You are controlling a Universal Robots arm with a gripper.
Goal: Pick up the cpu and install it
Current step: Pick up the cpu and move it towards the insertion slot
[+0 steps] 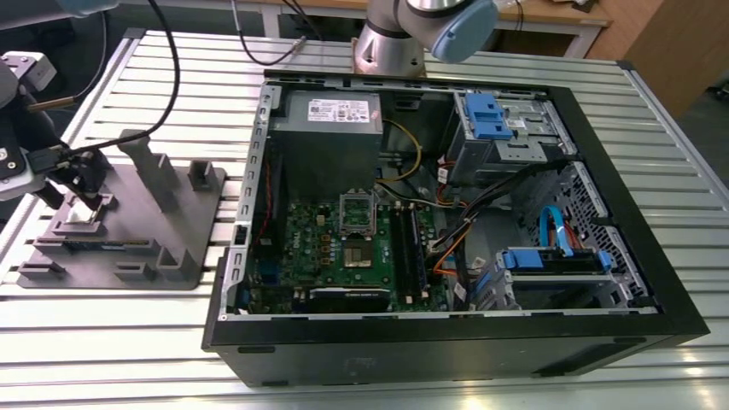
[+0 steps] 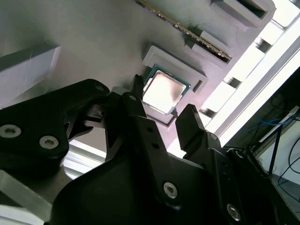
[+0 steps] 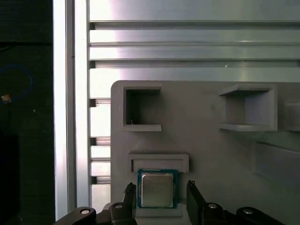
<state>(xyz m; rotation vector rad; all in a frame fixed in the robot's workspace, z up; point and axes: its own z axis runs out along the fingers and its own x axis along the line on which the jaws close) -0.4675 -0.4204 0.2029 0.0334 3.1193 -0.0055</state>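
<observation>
Gripper released, jaws straddling cpu: square, shiny silver top, green rim, seated in grey holder recess.

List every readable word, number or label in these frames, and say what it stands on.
No text can be read.
Print on the white label of the grey box: too small to read.
Top of the cpu: bright glare in both wrist views, no marking legible.

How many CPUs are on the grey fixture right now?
1. The cpu lies in its recess on the grey fixture, between the fingers of the open gripper. Parts of the fixture are hidden by the gripper, so another could be out of sight.
</observation>
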